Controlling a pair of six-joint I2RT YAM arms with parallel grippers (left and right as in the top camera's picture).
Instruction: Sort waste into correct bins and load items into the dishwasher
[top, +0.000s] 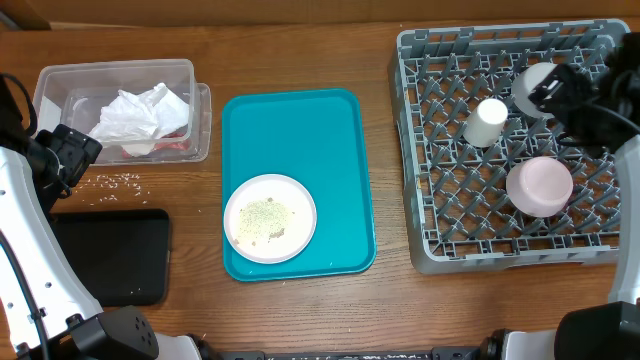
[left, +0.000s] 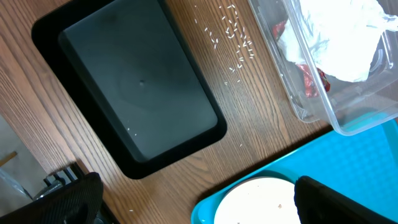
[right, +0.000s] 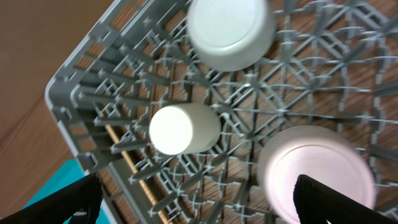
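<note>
The clear tub at the back left holds the crumpled white napkin and the red wrapper; both show in the left wrist view, napkin, wrapper. Rice crumbs lie on the table by the black tray. The round plate with crumbs sits on the teal tray. The grey dish rack holds the white cup, a pale-pink upturned bowl and a greyish-white upturned bowl. My left gripper is open above the table. My right gripper is open over the rack.
The teal serving tray lies between the bins and the rack. My left arm runs along the table's left edge beside the black tray. My right arm reaches over the rack's back right corner.
</note>
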